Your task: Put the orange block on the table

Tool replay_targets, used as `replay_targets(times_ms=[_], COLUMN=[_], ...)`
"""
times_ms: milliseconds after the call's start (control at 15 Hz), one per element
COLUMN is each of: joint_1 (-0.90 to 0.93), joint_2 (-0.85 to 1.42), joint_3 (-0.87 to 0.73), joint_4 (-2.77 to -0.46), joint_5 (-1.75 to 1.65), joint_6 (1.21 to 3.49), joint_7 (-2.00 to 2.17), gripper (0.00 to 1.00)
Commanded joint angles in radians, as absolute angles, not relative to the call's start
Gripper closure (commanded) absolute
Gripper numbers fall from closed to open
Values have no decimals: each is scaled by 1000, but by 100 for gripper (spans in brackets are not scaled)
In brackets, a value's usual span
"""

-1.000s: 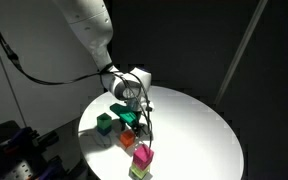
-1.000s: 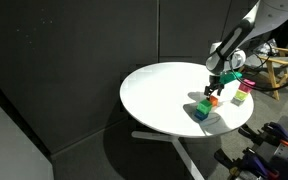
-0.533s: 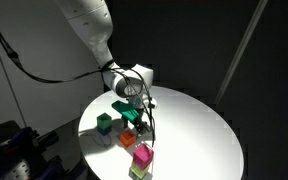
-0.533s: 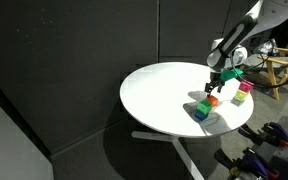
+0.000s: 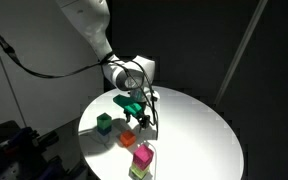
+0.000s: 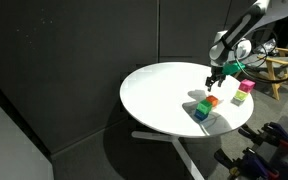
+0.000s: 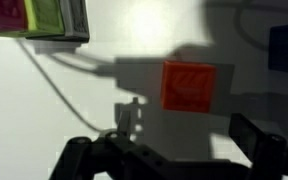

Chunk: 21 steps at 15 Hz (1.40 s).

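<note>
The orange block [image 7: 189, 85] lies flat on the white table [image 7: 24, 110], in the shadow of my arm. My gripper [image 7: 194, 135] hangs open just above it, with nothing between its fingers [image 7: 257, 138]. In both exterior views the orange block [image 5: 128, 139] [image 6: 212, 100] rests on the round table [image 5: 199, 130] [image 6: 159, 90], and the gripper [image 5: 142, 118] [image 6: 215, 87] stands a short way over it, apart from it.
A green cube [image 5: 105, 123] [image 6: 202, 108] sits close beside the orange block. A pink cube [image 5: 142, 156] stacked on a yellow-green one stands near the table's edge, also seen in the wrist view's top left corner [image 7: 44, 15]. Dark and light-grey walls stand behind the table.
The open gripper has lifted straight up from the orange block, which stays where it lies on the table.
</note>
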State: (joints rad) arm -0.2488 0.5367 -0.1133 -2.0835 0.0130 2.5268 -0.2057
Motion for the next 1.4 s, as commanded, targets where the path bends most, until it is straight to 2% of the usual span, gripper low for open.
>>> replay_targets(times_ms=[0,1333], joint_1=[-259,-117], joint_2=[455,234], joint_3=[-115,-159], joint_4=[-2141,-2290], joint_5=[8,-171], joint_6=[2496,2369], joint_7=[-222,-57], gripper=[0,0])
